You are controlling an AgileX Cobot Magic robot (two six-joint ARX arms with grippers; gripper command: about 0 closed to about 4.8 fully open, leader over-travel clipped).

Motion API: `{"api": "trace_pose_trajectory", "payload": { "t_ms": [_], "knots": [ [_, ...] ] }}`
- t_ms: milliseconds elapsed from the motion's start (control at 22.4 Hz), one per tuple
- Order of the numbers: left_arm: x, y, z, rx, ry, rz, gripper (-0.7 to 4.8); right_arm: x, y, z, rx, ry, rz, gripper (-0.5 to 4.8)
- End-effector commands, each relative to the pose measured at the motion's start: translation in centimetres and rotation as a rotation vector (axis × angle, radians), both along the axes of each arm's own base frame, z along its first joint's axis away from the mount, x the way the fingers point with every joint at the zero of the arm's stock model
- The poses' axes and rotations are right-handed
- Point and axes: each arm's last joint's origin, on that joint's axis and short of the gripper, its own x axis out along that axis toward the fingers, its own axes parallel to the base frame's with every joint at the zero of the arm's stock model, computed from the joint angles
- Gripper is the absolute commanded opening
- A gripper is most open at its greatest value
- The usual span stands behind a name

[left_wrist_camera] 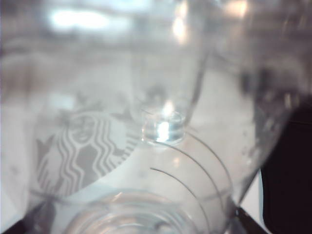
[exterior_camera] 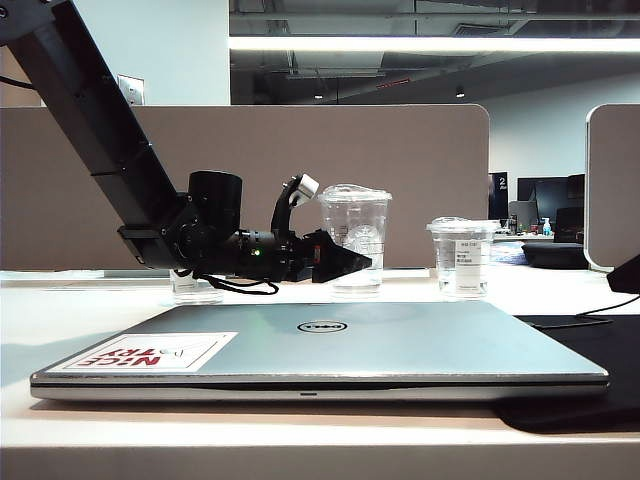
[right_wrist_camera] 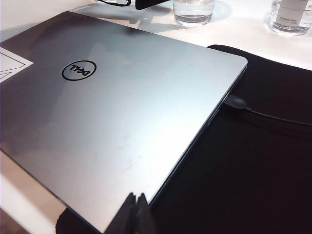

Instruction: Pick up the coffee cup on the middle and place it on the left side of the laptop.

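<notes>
At centre frame in the exterior view, the coffee cup [exterior_camera: 355,238] stands upright on the white table [exterior_camera: 90,300], behind the far edge of the closed laptop [exterior_camera: 330,345]. Left gripper [exterior_camera: 352,263] reaches in level from the left of frame, its black fingers spread wide at the cup's lower body; contact cannot be confirmed. Left wrist view is filled by the cup wall [left_wrist_camera: 161,146], siren logo [left_wrist_camera: 85,151] at lower left. Two shorter cups stand on the table: one [exterior_camera: 195,287] behind the arm at left, one [exterior_camera: 462,257] at right. Right gripper [right_wrist_camera: 136,214] hangs at the bottom edge of the right wrist view, fingertips pressed together, over the laptop's edge and the black mat [right_wrist_camera: 243,180].
</notes>
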Motion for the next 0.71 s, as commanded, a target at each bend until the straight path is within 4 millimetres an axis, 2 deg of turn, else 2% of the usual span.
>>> {"api": "trace_pose_trajectory", "payload": {
  "t_ms": [45, 134, 267, 401, 713],
  "knots": [
    [0.0, -0.02, 0.4, -0.008, -0.012, -0.01, 4.79, 0.04, 0.02, 0.01, 0.005, -0.011, 0.002, -0.05],
    [0.0, -0.02, 0.4, -0.008, -0.012, -0.01, 4.13, 0.04, 0.02, 0.01, 0.005, -0.011, 0.002, -0.05],
    [0.0, -0.02, 0.4, -0.007, -0.012, -0.01, 3.92, 0.04, 0.02, 0.01, 0.005, -0.011, 0.002, -0.05],
    [0.0, -0.02, 0.41, -0.008, -0.011, -0.012, 3.42, 0.04, 0.02, 0.01, 0.005, -0.011, 0.002, -0.05],
    [-0.02, -0.04, 0.48, -0.016, 0.008, -0.014, 3.38, 0.04, 0.02, 0.01, 0.005, -0.011, 0.002, -0.05]
  ]
}}
